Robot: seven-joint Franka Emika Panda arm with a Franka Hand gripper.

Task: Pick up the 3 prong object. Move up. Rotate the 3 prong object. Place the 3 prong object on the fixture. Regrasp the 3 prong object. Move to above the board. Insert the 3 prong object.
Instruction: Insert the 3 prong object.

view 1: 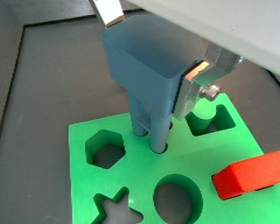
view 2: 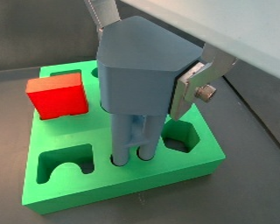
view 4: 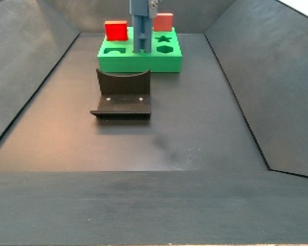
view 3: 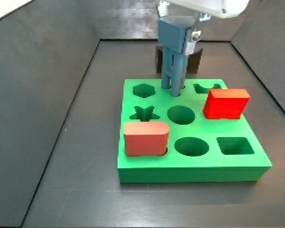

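The 3 prong object (view 3: 174,61), a grey-blue ribbed piece, stands upright with its lower end in a hole of the green board (view 3: 192,158). It also shows in both wrist views (view 1: 149,87) (view 2: 136,105) and in a side view (view 4: 142,27). My gripper (view 3: 181,34) is shut on its thick upper end; the silver fingers (view 1: 199,83) (view 2: 192,87) press its sides. The board shows too in both wrist views (view 1: 101,179) (view 2: 119,184) and in a side view (view 4: 169,58). The fixture (view 4: 122,93) stands in front of the board in that side view, and behind it in a side view (view 3: 192,61).
A red cube (view 3: 227,103) sits on the board near the piece, seen also in both wrist views (view 1: 255,173) (view 2: 56,94). A salmon-pink block (view 3: 145,139) sits in another hole. Dark walls (view 4: 28,86) enclose the floor.
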